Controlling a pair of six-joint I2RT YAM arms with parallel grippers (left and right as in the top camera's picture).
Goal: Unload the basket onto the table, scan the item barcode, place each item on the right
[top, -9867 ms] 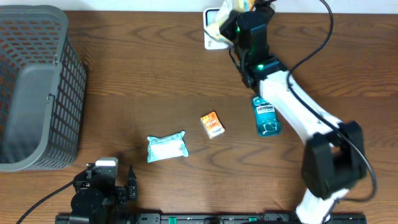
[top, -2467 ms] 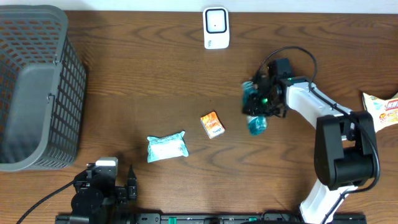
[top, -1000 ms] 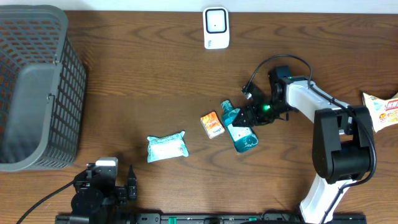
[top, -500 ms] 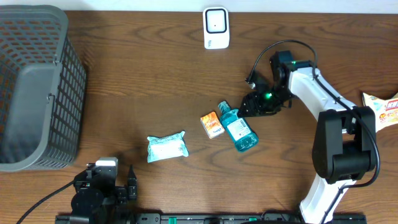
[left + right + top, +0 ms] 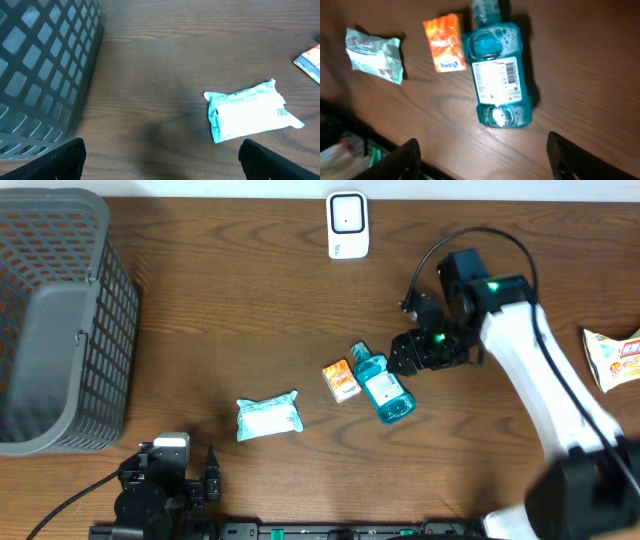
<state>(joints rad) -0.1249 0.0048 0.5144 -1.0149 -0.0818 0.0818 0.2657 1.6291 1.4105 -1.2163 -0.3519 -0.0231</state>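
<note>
- Just ahead of our right gripper [image 5: 482, 155], the blue mouthwash bottle [image 5: 497, 80] lies flat on the table [image 5: 580, 60], barcode label up.
- We hold those jaws wide, with nothing between them.
- Farther ahead, beside the bottle's neck, sits a small orange box [image 5: 444, 42].
- Ahead of our left gripper [image 5: 160, 165], also spread wide and empty, lies what seems a wipes packet [image 5: 250, 112]; a grey basket [image 5: 45, 75] stands to its left.
</note>
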